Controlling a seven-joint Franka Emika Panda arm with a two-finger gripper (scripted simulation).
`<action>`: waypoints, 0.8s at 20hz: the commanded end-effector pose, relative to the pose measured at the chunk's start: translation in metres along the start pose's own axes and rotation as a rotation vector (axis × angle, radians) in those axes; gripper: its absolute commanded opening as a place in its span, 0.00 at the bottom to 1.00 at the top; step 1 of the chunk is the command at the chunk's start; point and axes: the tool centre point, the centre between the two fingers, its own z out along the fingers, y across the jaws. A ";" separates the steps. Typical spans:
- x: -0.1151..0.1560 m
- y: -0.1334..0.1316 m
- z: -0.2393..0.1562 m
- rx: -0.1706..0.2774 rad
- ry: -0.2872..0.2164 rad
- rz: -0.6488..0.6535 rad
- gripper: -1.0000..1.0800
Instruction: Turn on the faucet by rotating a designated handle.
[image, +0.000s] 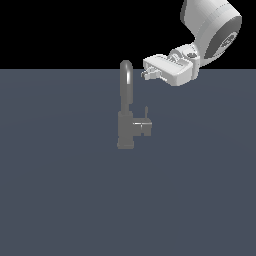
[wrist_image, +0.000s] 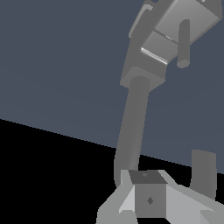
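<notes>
The grey faucet (image: 125, 131) stands upright on the floor, its arched spout (image: 126, 70) rising tall. The handle (image: 144, 126) is a short stub on the base's side toward the exterior view's right, with a thin upright pin (image: 146, 112). My gripper (image: 145, 74) hovers just beside the spout's arch, well above the handle and touching neither. Its fingers look shut with nothing held. In the wrist view the gripper (wrist_image: 148, 197) sits over the spout (wrist_image: 132, 127), with the base (wrist_image: 143, 65) and the handle's pin (wrist_image: 183, 43) farther off.
A flat dark blue-grey floor (image: 60, 190) spreads around the faucet, with black background behind. My white arm (image: 212, 27) comes in from the exterior view's upper right.
</notes>
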 end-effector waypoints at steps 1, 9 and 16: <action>0.022 0.000 0.001 0.052 -0.054 0.049 0.00; 0.083 0.003 0.013 0.197 -0.198 0.187 0.00; 0.115 0.008 0.024 0.273 -0.273 0.260 0.00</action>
